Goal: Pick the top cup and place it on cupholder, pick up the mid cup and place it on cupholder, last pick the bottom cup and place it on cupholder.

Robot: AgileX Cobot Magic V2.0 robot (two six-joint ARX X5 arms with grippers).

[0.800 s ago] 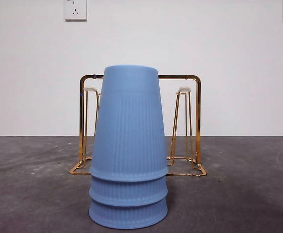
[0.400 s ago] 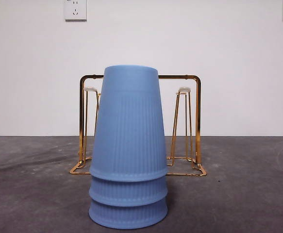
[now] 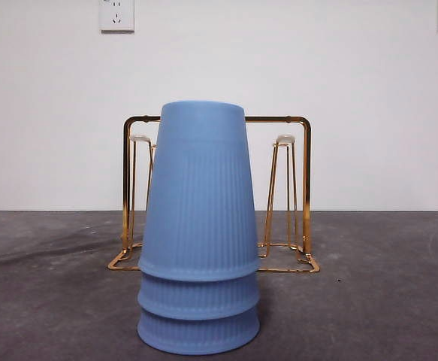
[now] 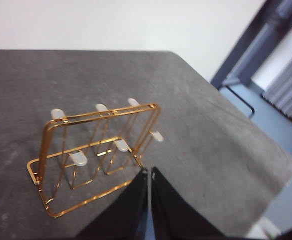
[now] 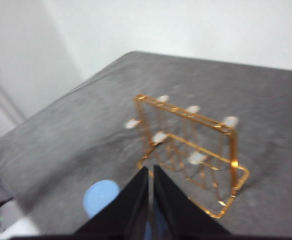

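Note:
Three blue ribbed cups are nested upside down in one stack (image 3: 199,233) at the table's front; the top cup (image 3: 200,192) covers the mid cup (image 3: 198,297) and the bottom cup (image 3: 198,331), of which only rims show. The stack's top (image 5: 101,196) also shows in the right wrist view. Behind it stands the gold wire cupholder (image 3: 290,188) with white-tipped prongs, seen too in the left wrist view (image 4: 93,155) and the right wrist view (image 5: 191,150). My left gripper (image 4: 149,172) is shut and empty, high above the table beside the cupholder. My right gripper (image 5: 151,170) is shut and empty, above the stack.
The dark grey table (image 3: 384,301) ends at a white wall with two sockets (image 3: 116,13). The table's edges show in both wrist views, with floor and a dark frame (image 4: 246,55) beyond.

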